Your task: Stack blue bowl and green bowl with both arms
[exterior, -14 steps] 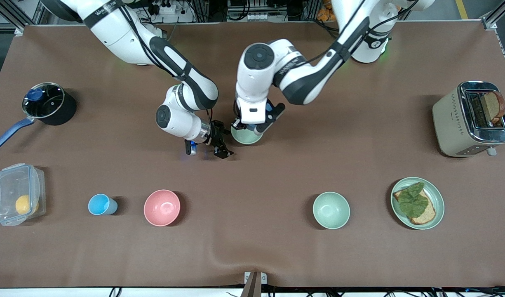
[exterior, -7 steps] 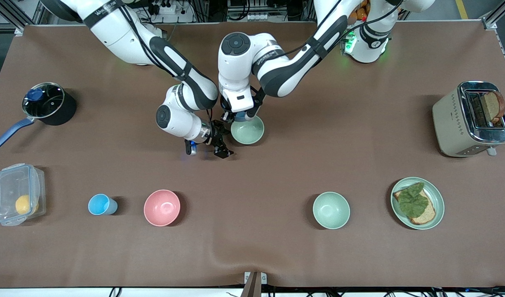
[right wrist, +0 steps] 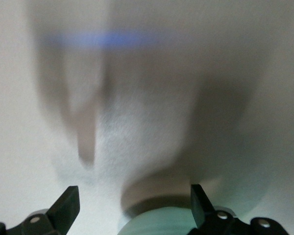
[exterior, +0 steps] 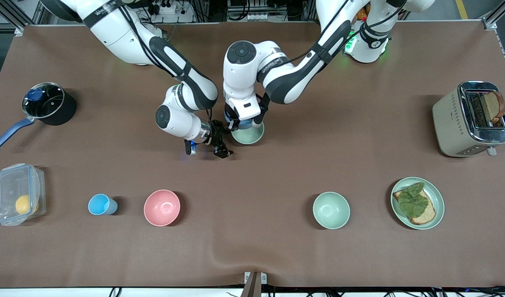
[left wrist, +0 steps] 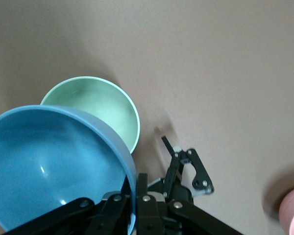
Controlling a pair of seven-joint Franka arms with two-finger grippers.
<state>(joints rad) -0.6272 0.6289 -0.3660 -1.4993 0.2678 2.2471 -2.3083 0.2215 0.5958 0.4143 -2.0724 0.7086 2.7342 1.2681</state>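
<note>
- We see the left gripper (left wrist: 134,196) over the green bowl (exterior: 247,135), its fingers clamped on the rim of the blue bowl (left wrist: 49,166), which hangs tilted above the green one.
- The green bowl sits empty on the desk (exterior: 277,255), mid-desk.
- The right gripper (exterior: 220,142) rests just beside the green bowl, toward the right arm's end, fingers spread wide and holding nothing.
- Nearer the front camera, the mint bowl (exterior: 331,210) and pink bowl (exterior: 162,207) are empty.
- The green plate (exterior: 437,197) carries toast with a leaf.
</note>
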